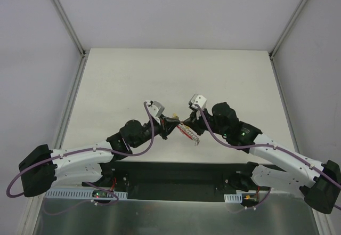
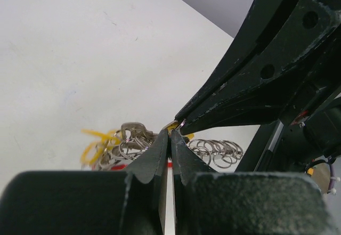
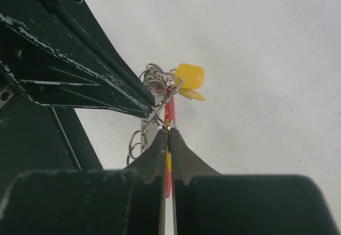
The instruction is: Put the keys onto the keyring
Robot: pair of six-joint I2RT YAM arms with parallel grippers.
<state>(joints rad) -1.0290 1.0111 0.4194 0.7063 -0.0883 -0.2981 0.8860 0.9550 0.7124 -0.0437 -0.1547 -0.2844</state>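
Observation:
My two grippers meet tip to tip above the middle of the table. My left gripper (image 1: 173,121) (image 2: 171,132) is shut on a small silver ring of the keyring (image 1: 190,134). My right gripper (image 1: 183,122) (image 3: 169,131) is shut on a thin silver ring of the keyring, right against that ring. The keyring's rings (image 3: 154,77) and red band (image 3: 170,111) hang beside a yellow key (image 3: 190,75). In the left wrist view, rings and chain (image 2: 216,151) and yellow pieces (image 2: 97,140) hang behind the jaws.
The white table (image 1: 160,75) is walled by grey panels with metal rails at left (image 1: 69,112) and right (image 1: 285,107). A dark strip (image 1: 176,173) runs along the near edge by the arm bases.

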